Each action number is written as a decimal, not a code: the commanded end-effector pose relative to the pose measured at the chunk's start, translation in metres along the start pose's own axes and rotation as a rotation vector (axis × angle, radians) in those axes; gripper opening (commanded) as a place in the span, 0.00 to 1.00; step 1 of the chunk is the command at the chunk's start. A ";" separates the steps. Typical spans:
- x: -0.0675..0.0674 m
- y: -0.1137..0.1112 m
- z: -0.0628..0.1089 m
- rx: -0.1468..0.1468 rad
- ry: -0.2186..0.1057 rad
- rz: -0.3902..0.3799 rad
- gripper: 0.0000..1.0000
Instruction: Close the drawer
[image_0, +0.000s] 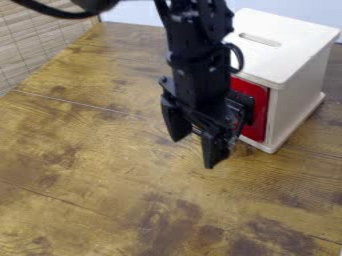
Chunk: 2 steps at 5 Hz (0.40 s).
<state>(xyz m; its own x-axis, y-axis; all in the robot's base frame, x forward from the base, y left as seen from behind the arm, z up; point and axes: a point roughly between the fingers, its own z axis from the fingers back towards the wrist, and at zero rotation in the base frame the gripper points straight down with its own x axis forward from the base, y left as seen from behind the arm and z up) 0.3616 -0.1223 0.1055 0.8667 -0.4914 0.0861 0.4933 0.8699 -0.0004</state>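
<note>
weathered wooden tabletop (94, 170), white box (287, 60) at upper right, red-fronted drawer (254, 108) set in its near face, black gripper (194, 145) pointing down just before drawer, fingers (214, 150) spread, holding nothing

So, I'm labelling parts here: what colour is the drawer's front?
Red, on the drawer front beside the gripper; the only camera view shows it.

Stands on the wooden table (94, 180) toward the far right: a small box (287, 55) with a slot (262, 41) in its top and the drawer (251, 108) in its near-left face. Hangs just left of and before that face, partly covering it: the gripper (195, 133), pointing down, with bare tabletop spreading left and nearer. Lies along the far left edge: a woven mat (30, 38).
</note>
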 end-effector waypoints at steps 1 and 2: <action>0.001 0.000 0.020 0.033 -0.111 -0.008 1.00; -0.001 0.015 -0.001 0.029 -0.107 0.040 1.00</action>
<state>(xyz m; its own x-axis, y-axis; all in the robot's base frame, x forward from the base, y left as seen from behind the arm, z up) 0.3648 -0.1149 0.0865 0.8732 -0.4666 0.1410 0.4698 0.8827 0.0122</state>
